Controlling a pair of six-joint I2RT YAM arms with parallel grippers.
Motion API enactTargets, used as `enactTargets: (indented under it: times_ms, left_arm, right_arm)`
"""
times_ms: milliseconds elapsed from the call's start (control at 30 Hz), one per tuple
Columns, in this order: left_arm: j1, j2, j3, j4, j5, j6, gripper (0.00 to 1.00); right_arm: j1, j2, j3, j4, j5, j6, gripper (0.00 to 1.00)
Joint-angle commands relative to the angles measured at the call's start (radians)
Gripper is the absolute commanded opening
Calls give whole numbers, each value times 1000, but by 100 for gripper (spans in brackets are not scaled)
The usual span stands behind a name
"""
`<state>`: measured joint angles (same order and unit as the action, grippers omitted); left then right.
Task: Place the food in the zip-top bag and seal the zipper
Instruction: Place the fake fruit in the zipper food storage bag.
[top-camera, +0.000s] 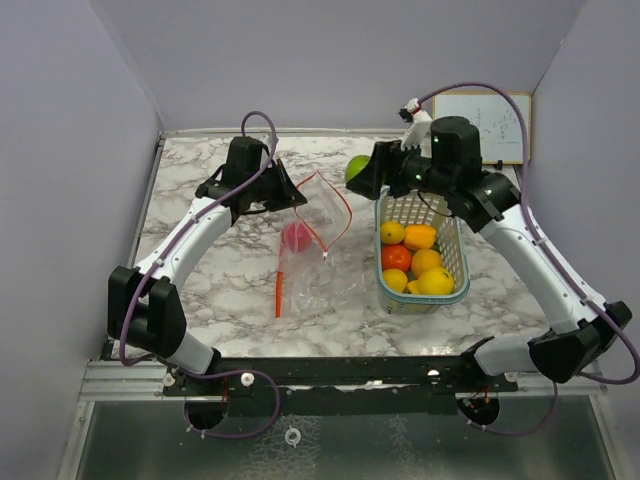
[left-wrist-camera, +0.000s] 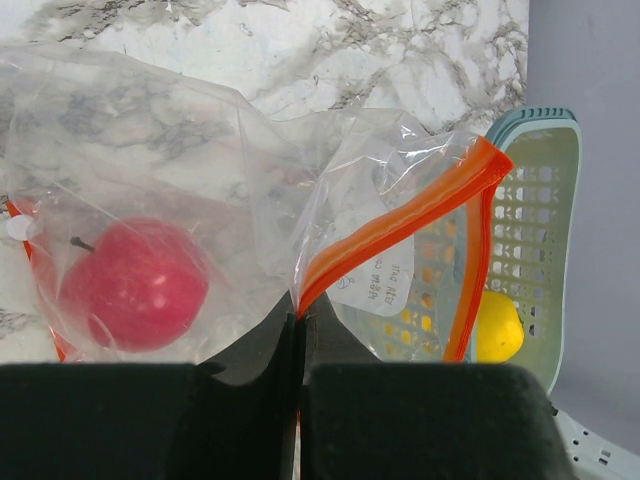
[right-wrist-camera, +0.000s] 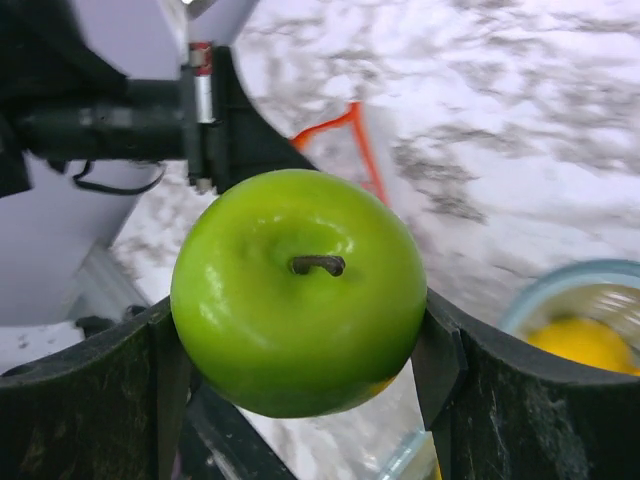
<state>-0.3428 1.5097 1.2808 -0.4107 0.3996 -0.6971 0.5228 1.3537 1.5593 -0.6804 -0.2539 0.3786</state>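
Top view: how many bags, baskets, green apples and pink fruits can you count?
bag: 1
basket: 1
green apple: 1
pink fruit: 1
total: 4

Marble table, mesh basket, whiteboard: the room's fixtures.
A pale green mesh basket (top-camera: 405, 210) with a teal rim stands on the right half of the white-and-grey marbled table (top-camera: 230, 290), its long side running away from the near edge. A small whiteboard (top-camera: 490, 125) with faint writing sits at the far right corner — plain grey walls (top-camera: 330, 60) close in the space, and a metal rail (top-camera: 130, 380) lines the table's near edge.
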Motion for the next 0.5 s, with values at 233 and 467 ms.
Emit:
enactTargets:
  times_ms: [233,467]
  left_arm:
    - [-4,-32,31,6,21,-21,0]
    - [-3,-39,40,1,18,-22,0]
  right_arm:
    - [71,218,-98,348,-360,118,58]
    - [79,240,-42,176,-58,78,99]
